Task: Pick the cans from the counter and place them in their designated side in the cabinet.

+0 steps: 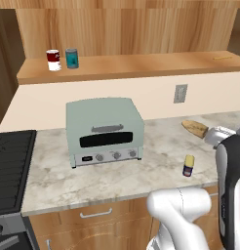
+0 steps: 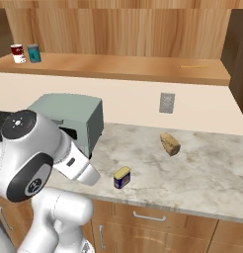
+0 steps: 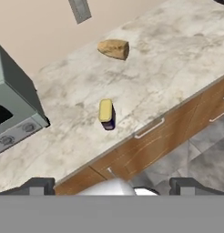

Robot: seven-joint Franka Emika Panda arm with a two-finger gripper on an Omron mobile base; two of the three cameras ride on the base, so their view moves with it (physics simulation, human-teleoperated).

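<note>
Kitchen worktop and wall shelf, seen from two base cameras and the hand camera. The counter (image 1: 117, 180), pale marbled stone over wooden drawers (image 2: 153, 222), carries a mint-green toaster oven (image 1: 105, 131) toward its left and a black stove top (image 1: 12, 168) at the far left. The dark blue can (image 1: 189, 166) with the yellow top stands upright near the front edge of the counter, to the right of the toaster oven and well apart from it; in the right base view the same can (image 2: 121, 178) sits just beyond the arm's forearm. A loaf-like brown piece of bread (image 2: 170, 144) lies farther back on the counter, to the right of the can. A grey wall outlet (image 1: 180, 93) is set in the cream backsplash above.

On the cabinet (image 1: 141, 66) shelf, the teal can (image 1: 71, 58) stands at the left end, just beside a red-and-white can (image 1: 53, 60) on its left. A thin yellow item, too small to identify, lies near the shelf's right end.

The gripper (image 3: 111, 184) hangs above the counter's front edge, its two dark fingertips (image 3: 38, 185) wide apart, holding nothing; the blue can (image 3: 106, 114) lies ahead of them, untouched.
</note>
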